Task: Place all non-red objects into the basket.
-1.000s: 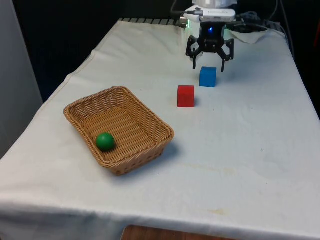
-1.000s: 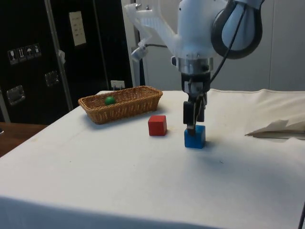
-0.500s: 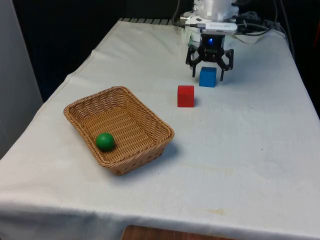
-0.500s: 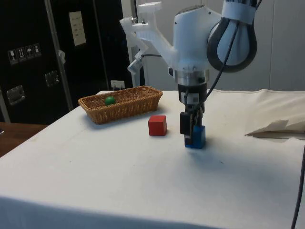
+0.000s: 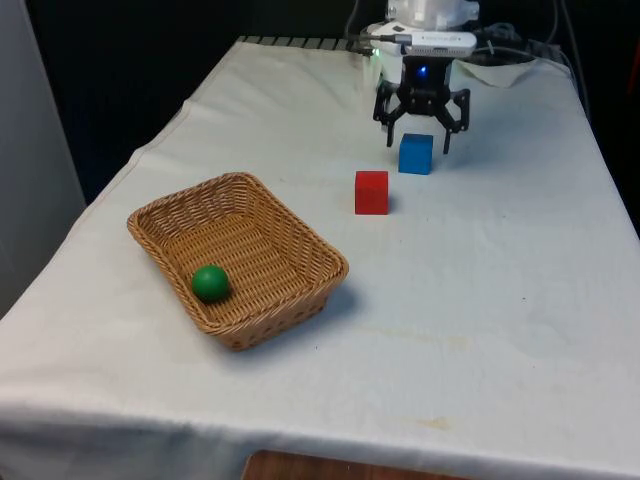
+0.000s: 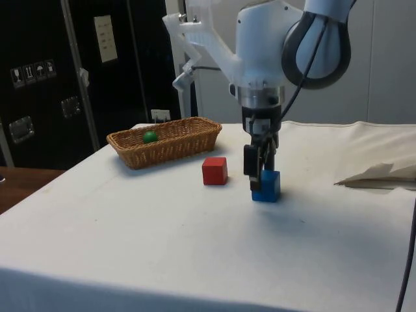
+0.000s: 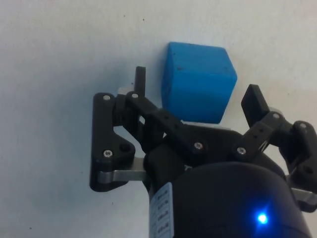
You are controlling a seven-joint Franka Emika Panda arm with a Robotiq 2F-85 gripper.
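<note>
No brand or readable writing is seen on the objects; on the dark cabinet (image 6: 39, 84) in the side view some small labels are fixed, but they cannot be read.

Nearest in the front view, a basket (image 5: 290, 292) is placed on the white cloth (image 5: 480, 320), toward the front view's left. It is woven from light brown wicker, rectangular with rounded corners and low sloping walls. Inside it, near its closer corner, a green ball (image 5: 210, 282) is lying; it is smooth and round.

Farther on, near the middle of the table, a red cube (image 5: 371, 192) is standing flat on the cloth, well apart from the basket. Its faces are plain and matt.

Just behind it and toward the front view's right, a blue cube (image 5: 416, 153) is resting on the cloth, near the red one but not touching it. It is a plain solid block with slightly rounded edges, and in the wrist view a few tiny dark specks are seen on its top face.

The black gripper (image 5: 421, 139) is held over the blue cube, pointed downward. Its fingers (image 7: 140, 85) are spread wide, one on each side of the cube, and in the wrist view they are not touching it.
</note>
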